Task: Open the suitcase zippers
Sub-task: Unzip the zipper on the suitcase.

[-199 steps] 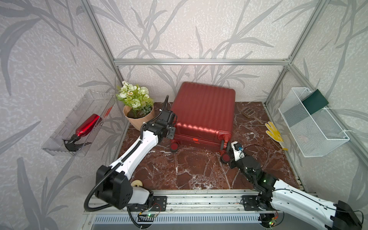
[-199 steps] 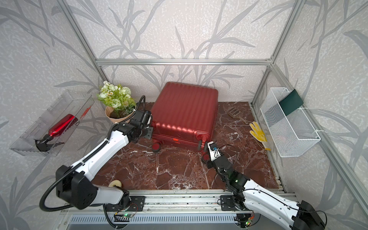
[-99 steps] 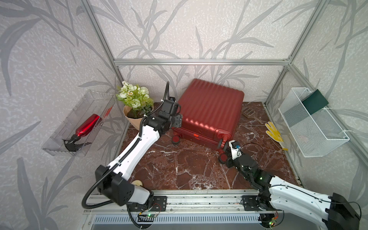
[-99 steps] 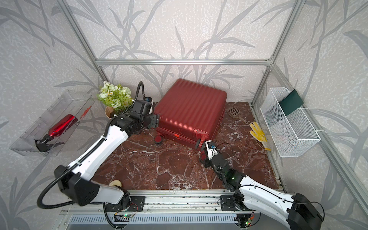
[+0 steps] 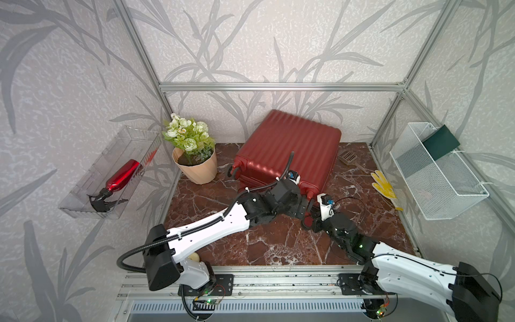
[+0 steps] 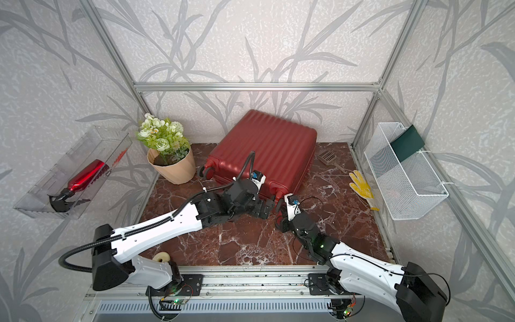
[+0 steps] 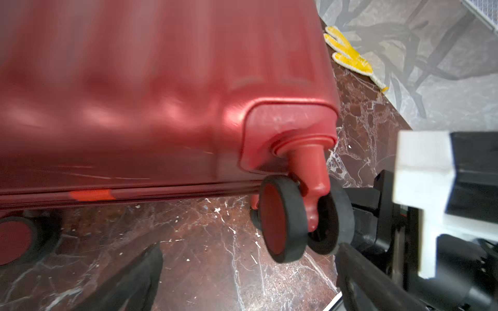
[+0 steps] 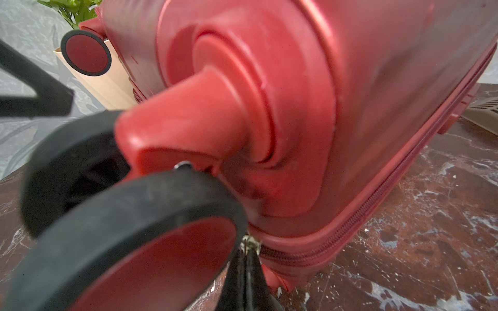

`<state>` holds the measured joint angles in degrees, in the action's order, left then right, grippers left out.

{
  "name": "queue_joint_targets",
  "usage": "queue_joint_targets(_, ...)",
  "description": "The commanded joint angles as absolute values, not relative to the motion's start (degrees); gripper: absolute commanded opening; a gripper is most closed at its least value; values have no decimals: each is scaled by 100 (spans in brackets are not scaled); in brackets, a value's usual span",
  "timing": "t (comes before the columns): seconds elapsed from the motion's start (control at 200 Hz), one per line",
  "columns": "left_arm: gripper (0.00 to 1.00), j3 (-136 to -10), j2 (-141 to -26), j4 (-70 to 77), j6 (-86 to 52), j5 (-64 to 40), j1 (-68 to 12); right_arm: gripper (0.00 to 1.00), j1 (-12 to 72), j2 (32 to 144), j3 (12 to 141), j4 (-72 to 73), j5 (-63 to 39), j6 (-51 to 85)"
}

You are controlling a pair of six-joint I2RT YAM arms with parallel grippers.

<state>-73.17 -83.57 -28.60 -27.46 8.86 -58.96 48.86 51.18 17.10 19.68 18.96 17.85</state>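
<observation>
Two grippers are gathered at the lower right corner of the suitcase (image 5: 289, 150), which is laid flat on the marble floor (image 5: 250, 245) in the upper middle of both top views. The left gripper (image 5: 306, 207) is spread wide with nothing held. The right gripper (image 8: 246, 269) is closed on a small metal zipper pull (image 8: 252, 243), and the zippers (image 8: 377, 210) are seen shut along the seam. Part of that seam is hidden by a double spinner wheel (image 7: 283, 218) crowded against both grippers. A flower pot (image 5: 198, 170) is set just left of the case; a brown scoop (image 5: 347, 156) and a yellow glove (image 5: 383, 186) are laid to its right.
</observation>
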Motion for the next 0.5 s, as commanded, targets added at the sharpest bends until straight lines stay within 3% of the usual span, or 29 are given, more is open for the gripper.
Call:
queue_joint_targets(0.0,99,-7628,-8463,-2577,-3031,985,-6036,0,4931,4773,1934,2169,1887,1865)
queue_joint_targets(0.495,93,-8328,-9224,-2877,-3120,1541,-6275,0,4930,4615,1644,2285,2087,1970)
